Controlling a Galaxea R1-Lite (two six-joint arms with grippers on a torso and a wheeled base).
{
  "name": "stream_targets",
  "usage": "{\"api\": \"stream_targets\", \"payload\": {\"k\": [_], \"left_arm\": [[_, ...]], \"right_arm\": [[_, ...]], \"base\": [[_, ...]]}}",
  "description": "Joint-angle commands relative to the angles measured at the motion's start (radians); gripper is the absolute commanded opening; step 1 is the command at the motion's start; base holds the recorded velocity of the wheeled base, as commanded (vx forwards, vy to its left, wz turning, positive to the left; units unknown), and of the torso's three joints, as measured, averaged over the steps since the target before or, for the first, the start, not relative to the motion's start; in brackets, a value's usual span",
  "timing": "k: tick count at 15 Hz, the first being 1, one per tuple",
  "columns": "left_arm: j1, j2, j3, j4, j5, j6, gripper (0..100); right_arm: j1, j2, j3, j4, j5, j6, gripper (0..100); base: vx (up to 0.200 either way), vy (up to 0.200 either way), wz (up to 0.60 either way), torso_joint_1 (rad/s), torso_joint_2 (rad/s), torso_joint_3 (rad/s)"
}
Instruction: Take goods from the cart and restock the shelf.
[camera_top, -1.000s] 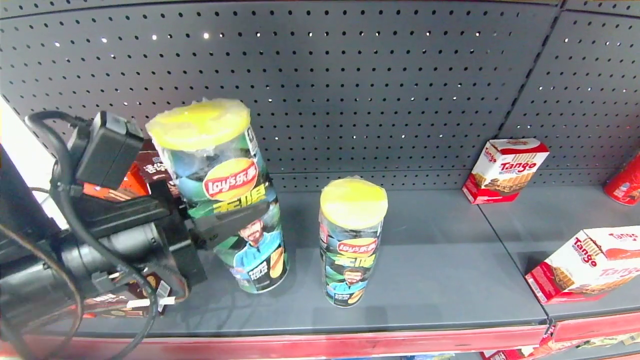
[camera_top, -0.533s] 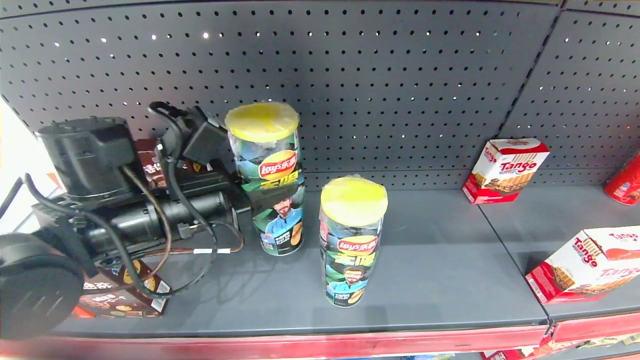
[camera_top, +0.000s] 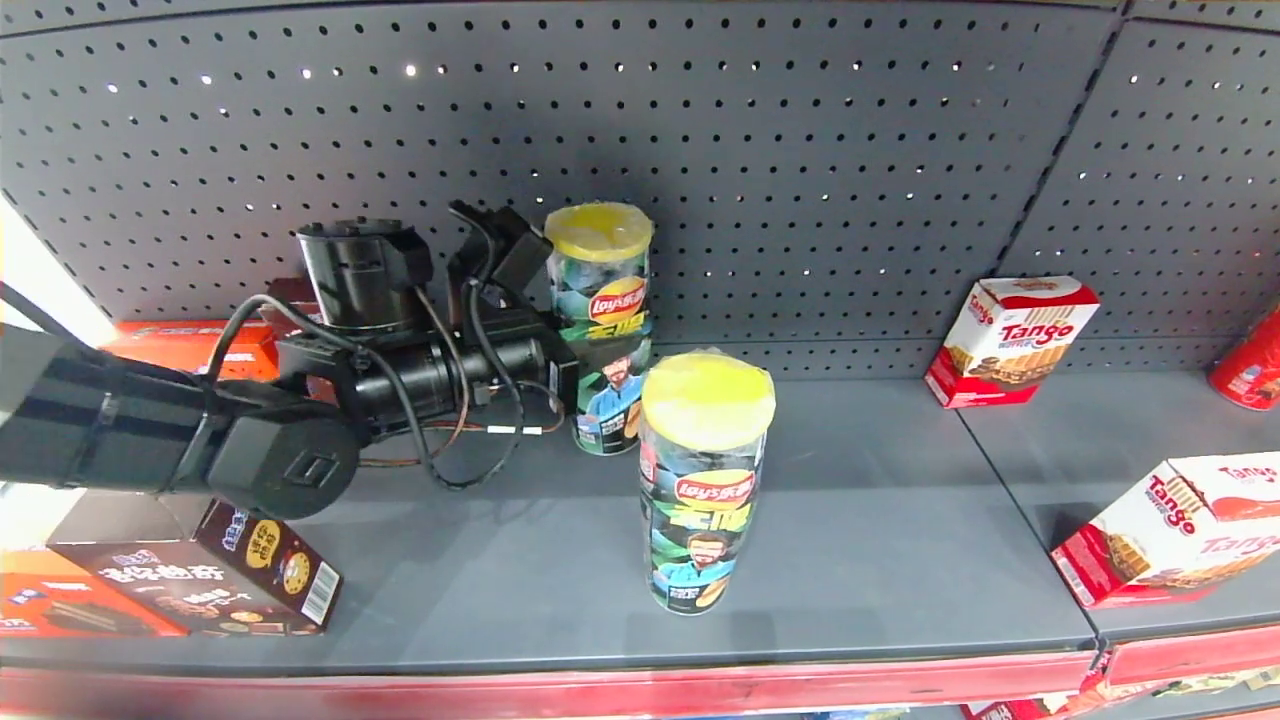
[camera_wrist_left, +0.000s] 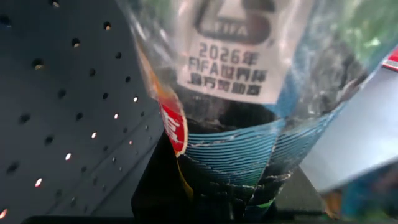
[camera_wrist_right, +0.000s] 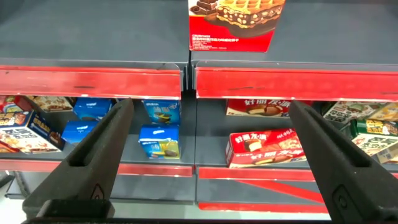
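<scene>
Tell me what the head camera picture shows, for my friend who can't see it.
The robot's left gripper holds a yellow-lidded chip can upright near the pegboard wall at the back of a grey shelf. A second matching can stands in front, nearer the edge. Red-and-white wafer boxes sit to the right, a brown snack box to the left.

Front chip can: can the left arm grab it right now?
Probably not yet. The left gripper is shut on the rear chip can, just behind the front chip can; it would need to let go first.
</scene>
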Motion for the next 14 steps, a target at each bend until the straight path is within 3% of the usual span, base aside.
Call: {"api": "stream_targets", "payload": {"k": [1,6,13,14], "left_arm": [[0.000,0.065,-0.031,-0.005,0.000,0.000,0],[-0.009,0.155,-0.086,-0.088,-0.003,-0.003,0],[-0.028,0.212,-0.143,-0.100,-0.003,-0.003,0],[-0.028,0.210,-0.143,-0.100,-0.003,-0.005,100]], "right_arm": [[0.000,0.006,0.000,0.000,0.000,-0.001,100],[0.000,0.006,0.000,0.000,0.000,-0.001,100],[0.000,0.006,0.000,0.000,0.000,-0.001,100],[0.000,0.006,0.000,0.000,0.000,-0.001,100]], "base": [[0.000,0.000,0.00,0.000,0.00,0.000],[0.000,0.000,0.00,0.000,0.00,0.000],[0.000,0.000,0.00,0.000,0.00,0.000],[0.000,0.000,0.00,0.000,0.00,0.000]]}}
